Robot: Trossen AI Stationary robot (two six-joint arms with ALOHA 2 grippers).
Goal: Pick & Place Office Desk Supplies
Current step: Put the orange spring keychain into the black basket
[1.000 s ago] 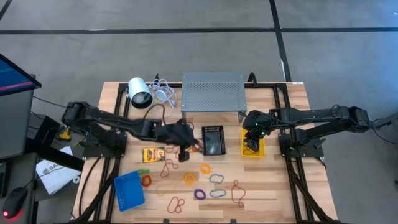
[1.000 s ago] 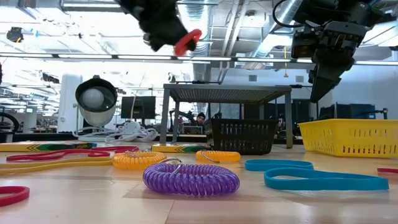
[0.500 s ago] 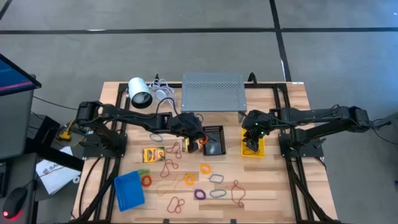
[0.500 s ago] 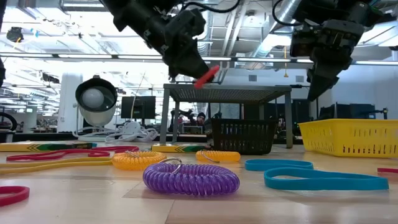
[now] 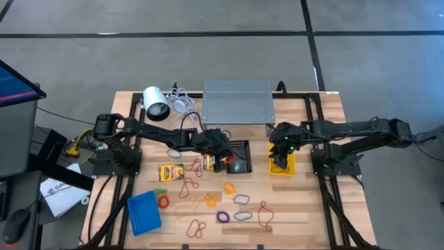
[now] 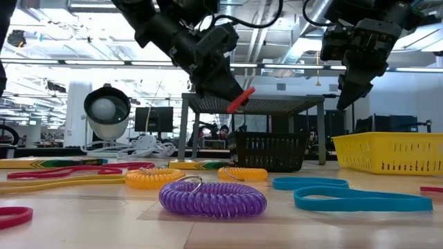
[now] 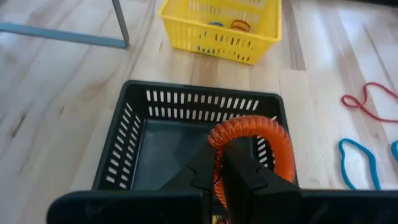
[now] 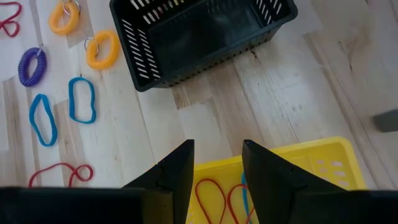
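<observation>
One red coiled loop [image 7: 252,134], light and springy, sits pinched in the left tool [image 7: 225,163] above the black bin [image 7: 140,134]; right tool [image 8: 216,163], partly open and empty, hangs over the yellow bin [image 8: 323,163] at 3 o'clock.

My workbench, a pale wooden table [image 5: 305,208], carries 3 bins: blue [image 5: 143,212] near its front left, black [image 5: 238,157] at centre, yellow [image 5: 282,160] to the right. Loose bands [image 5: 241,215] and 2 visible crayon boxes [image 5: 171,172] lie between them; a white cylinder [image 5: 155,104] and grey perforated stand [image 5: 237,102] sit at the back.
</observation>
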